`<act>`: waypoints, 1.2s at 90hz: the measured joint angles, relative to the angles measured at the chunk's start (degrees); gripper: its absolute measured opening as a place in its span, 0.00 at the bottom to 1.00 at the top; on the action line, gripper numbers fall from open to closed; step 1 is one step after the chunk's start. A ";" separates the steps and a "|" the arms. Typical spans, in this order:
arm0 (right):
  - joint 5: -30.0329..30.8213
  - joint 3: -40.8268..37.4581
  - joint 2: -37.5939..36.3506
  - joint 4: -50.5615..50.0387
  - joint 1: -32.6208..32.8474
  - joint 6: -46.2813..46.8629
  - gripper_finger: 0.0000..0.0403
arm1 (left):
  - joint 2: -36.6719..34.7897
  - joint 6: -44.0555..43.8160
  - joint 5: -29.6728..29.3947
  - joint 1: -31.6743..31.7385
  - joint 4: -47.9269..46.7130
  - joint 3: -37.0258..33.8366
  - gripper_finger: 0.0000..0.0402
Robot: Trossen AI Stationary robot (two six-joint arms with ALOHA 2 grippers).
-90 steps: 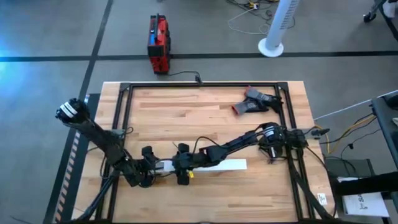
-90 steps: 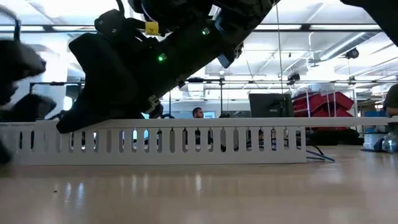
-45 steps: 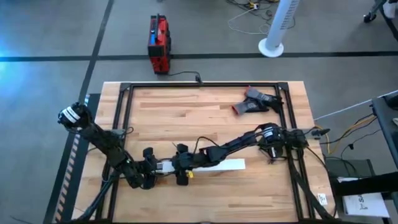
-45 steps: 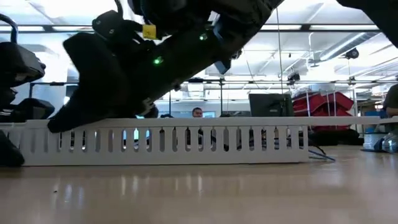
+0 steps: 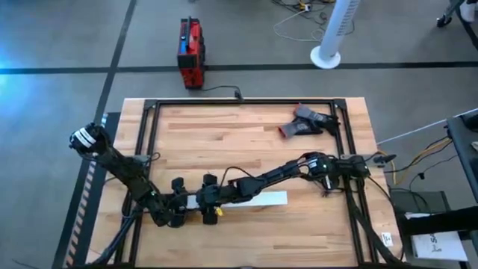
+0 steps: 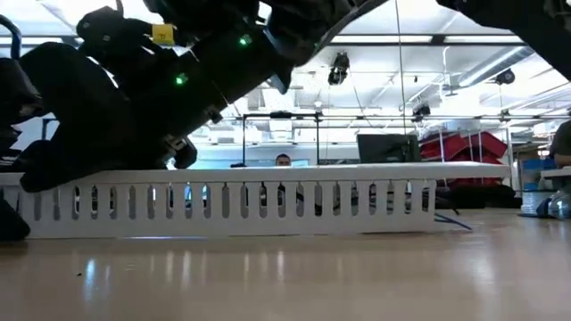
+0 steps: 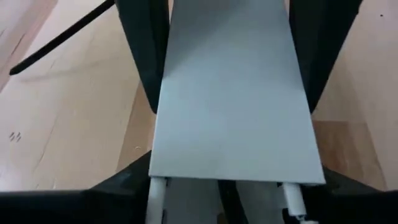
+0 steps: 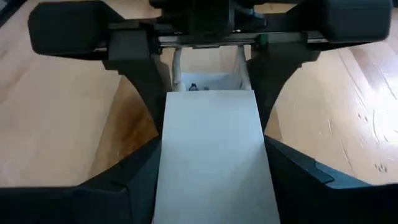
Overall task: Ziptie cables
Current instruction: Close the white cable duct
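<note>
Beside the long white slotted plastic channel (image 5: 258,199) straddled by left end effector (image 5: 187,202) and right end effector (image 5: 202,200), between the fingers of both, your thin black plastic ziptie (image 7: 61,37) lies flat: light, stiff, likely slippery, so pinch it mid-length.

You won't find any text, label, brand, number or sign you can read here — not in the overhead, the low or either wrist picture.
</note>
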 joint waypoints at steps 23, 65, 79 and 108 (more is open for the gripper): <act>-0.42 -0.04 0.11 -0.07 -0.37 -1.01 0.55 | -13.34 -2.62 8.04 0.00 -17.13 2.76 0.78; 1.23 -0.41 -0.22 -1.92 -0.49 1.65 0.55 | -12.05 -14.94 6.15 -5.57 -21.46 -0.54 0.77; 2.58 -0.47 -0.22 -2.09 -0.53 3.23 0.56 | -8.20 -14.56 3.97 -5.57 -18.87 -0.06 0.77; 2.70 0.05 -0.35 -4.75 -0.60 3.71 0.55 | -7.54 -15.28 3.35 -6.22 -18.46 0.08 0.77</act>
